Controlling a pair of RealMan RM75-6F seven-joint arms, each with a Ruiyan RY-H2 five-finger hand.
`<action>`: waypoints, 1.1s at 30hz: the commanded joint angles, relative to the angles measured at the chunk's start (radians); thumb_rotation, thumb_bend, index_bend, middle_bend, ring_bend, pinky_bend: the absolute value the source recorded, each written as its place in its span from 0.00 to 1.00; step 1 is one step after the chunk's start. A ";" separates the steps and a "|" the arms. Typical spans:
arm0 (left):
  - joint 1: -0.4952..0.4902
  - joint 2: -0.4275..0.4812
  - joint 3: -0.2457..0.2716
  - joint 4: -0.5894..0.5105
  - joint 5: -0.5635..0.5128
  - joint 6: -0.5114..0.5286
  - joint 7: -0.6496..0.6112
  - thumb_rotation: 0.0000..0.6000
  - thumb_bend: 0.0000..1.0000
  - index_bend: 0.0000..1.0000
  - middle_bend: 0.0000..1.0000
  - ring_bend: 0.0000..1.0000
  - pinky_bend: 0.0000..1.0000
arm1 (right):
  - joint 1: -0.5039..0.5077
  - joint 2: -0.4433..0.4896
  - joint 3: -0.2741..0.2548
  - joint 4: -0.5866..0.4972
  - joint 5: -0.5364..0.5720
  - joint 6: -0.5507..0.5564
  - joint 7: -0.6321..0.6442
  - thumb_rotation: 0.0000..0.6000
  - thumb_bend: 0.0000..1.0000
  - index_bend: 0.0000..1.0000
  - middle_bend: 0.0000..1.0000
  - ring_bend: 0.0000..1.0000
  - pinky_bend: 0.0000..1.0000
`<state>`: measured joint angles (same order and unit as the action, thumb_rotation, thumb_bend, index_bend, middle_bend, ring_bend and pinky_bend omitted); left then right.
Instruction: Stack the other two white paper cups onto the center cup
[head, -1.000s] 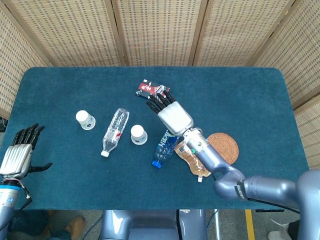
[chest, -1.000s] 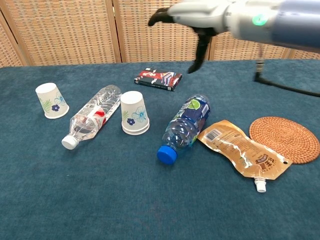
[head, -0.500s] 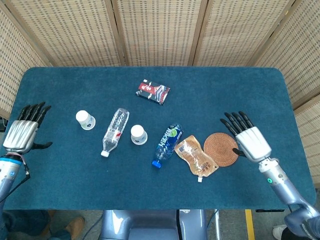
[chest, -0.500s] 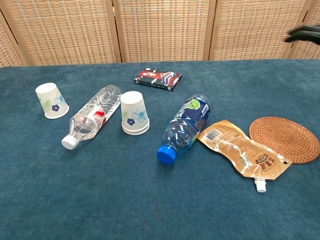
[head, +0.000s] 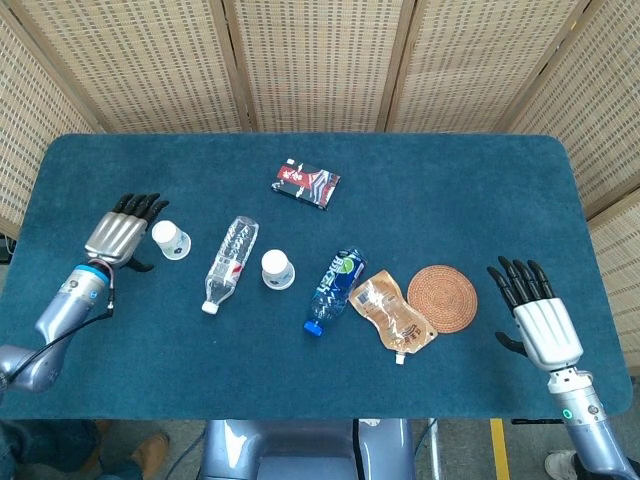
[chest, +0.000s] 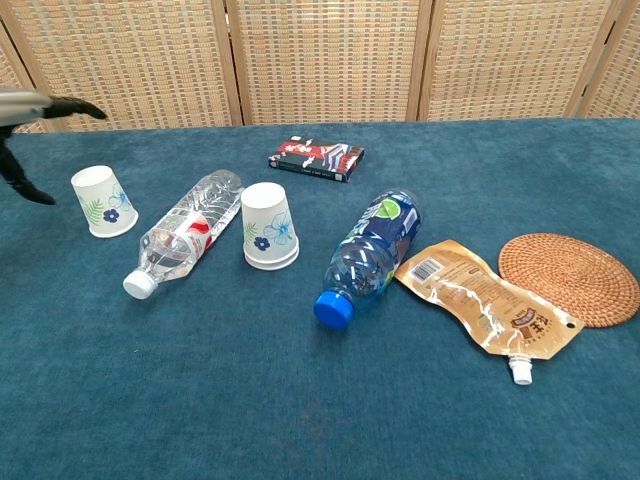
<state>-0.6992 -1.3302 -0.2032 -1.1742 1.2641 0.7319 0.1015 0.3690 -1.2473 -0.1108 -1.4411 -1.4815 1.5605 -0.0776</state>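
Observation:
Two white paper cups with flower prints stand upside down on the blue table. The centre cup (head: 278, 269) (chest: 269, 226) shows a doubled rim at its base. The left cup (head: 171, 240) (chest: 103, 201) stands alone at the far left. My left hand (head: 122, 232) (chest: 30, 115) hovers just left of that cup, fingers spread and holding nothing; the chest view shows only its fingers and thumb at the frame edge. My right hand (head: 540, 315) is open and empty at the table's right front, right of the coaster, and out of the chest view.
A clear water bottle (head: 231, 262) (chest: 185, 232) lies between the two cups. A blue bottle (head: 335, 290) (chest: 370, 255), a foil pouch (head: 393, 317) (chest: 485, 308) and a woven coaster (head: 443, 295) (chest: 568, 278) lie to the right. A card box (head: 306, 183) (chest: 316, 157) sits behind.
My right hand has pulled back from above the table's middle to the right front edge. My left hand has moved from the left edge in to the left cup.

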 joint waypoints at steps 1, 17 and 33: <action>-0.053 -0.083 0.000 0.109 -0.012 -0.058 -0.041 1.00 0.01 0.04 0.00 0.00 0.03 | -0.006 0.002 0.011 0.002 0.001 -0.006 0.004 1.00 0.00 0.00 0.00 0.00 0.00; -0.129 -0.253 0.002 0.404 -0.027 -0.148 -0.193 1.00 0.21 0.43 0.29 0.31 0.34 | -0.035 0.000 0.080 0.018 -0.010 -0.062 0.044 1.00 0.00 0.00 0.00 0.00 0.00; -0.103 -0.100 -0.018 0.196 0.018 -0.005 -0.235 1.00 0.30 0.54 0.38 0.39 0.38 | -0.063 0.006 0.118 0.000 -0.039 -0.061 0.049 1.00 0.00 0.00 0.00 0.00 0.00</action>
<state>-0.8093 -1.4784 -0.2094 -0.9089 1.2683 0.6868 -0.1276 0.3067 -1.2418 0.0064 -1.4410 -1.5201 1.5002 -0.0286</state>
